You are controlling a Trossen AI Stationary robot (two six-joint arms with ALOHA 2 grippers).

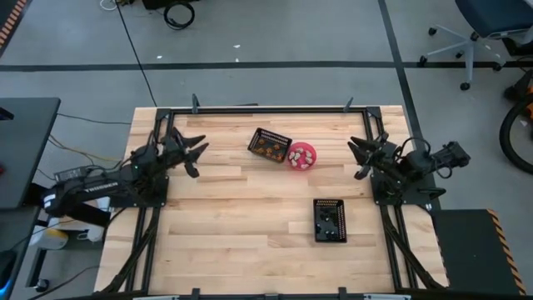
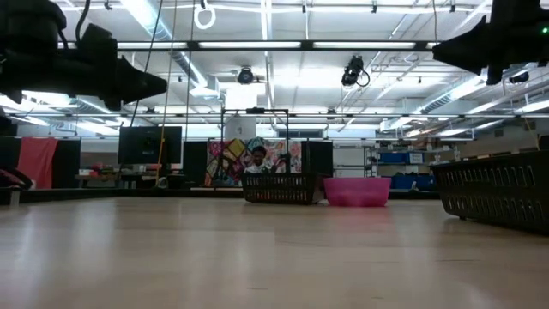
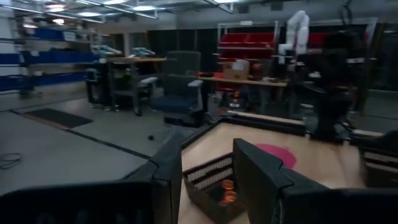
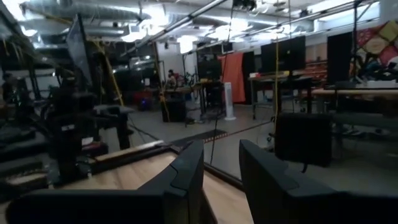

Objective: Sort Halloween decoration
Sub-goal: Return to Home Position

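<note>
The decorations are tiny trinkets. Orange ones lie in the far mesh basket [image 1: 270, 146], seen in the left wrist view as orange trinkets [image 3: 227, 190]. Pale ones sit in the round pink bowl [image 1: 301, 156]. Small pale specks show in the near mesh basket [image 1: 330, 220]. My left gripper [image 1: 200, 154] hangs mostly shut above the table's left side, left of the far basket. My right gripper [image 1: 358, 158] hangs mostly shut above the table's right side, right of the bowl. Both hold nothing.
A black frame rail [image 1: 266, 108] runs along the table's far edge. Bare wood lies between the arms and in front of the far basket. In the low view the near basket [image 2: 497, 193] stands at the right, the bowl [image 2: 356, 190] and far basket [image 2: 279, 187] farther back.
</note>
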